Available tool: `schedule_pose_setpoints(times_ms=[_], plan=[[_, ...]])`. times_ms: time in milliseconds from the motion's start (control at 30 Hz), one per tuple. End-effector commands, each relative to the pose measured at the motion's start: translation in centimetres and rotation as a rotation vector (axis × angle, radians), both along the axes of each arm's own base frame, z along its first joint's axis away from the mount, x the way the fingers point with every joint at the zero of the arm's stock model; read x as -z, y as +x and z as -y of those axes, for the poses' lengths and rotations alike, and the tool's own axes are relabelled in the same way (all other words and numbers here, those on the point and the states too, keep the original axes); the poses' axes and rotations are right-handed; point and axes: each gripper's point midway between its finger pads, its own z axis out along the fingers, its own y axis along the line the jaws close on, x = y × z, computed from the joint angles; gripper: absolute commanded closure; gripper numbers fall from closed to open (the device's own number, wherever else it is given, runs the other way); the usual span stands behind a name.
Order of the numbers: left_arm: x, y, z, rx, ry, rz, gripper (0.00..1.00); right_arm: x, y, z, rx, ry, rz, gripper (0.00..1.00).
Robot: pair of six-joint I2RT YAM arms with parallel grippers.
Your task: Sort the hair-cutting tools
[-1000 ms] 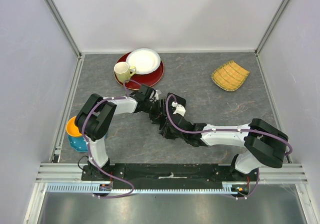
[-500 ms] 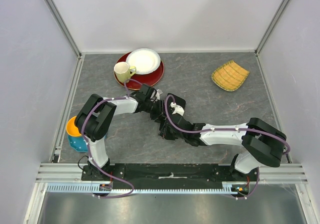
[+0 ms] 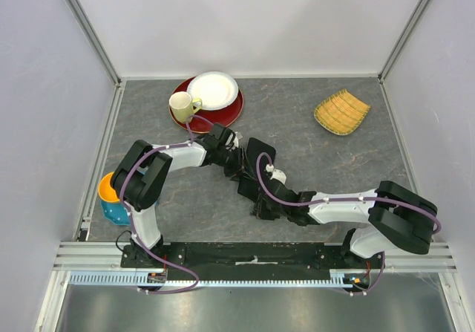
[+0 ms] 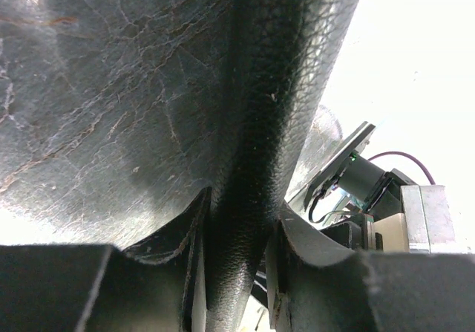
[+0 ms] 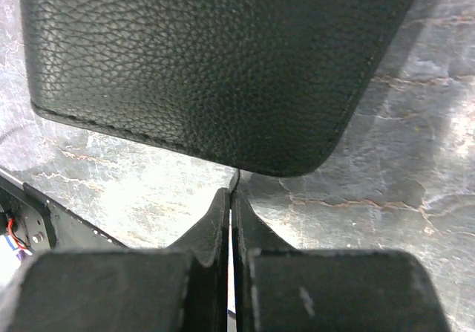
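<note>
While clamping the fold of the black leather case in the left claw, with the right claw pressed shut on a thin tab just beside it, likely opening it; next, spread right claw, catch its edge.

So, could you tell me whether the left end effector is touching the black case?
Touching. The left wrist view shows the left end effector clamped on a raised fold of the case, with leather pressed against both inner faces.
</note>
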Motion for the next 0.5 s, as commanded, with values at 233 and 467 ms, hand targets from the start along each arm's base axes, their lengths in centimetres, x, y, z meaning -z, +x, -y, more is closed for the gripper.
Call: schedule_pose_setpoints(times_ms=[233,467], plan=[[3.6,2.7,-3.0,-0.122,0.212,0.062,0.98,3.2,-1.2,5.6,0.100,-0.191,-0.051,1.00],[-1.8,4.5,-1.5,-0.051,0.030,0.078,0.98,1.1,1.4,6.5,0.051,-0.275,0.103,1.00]])
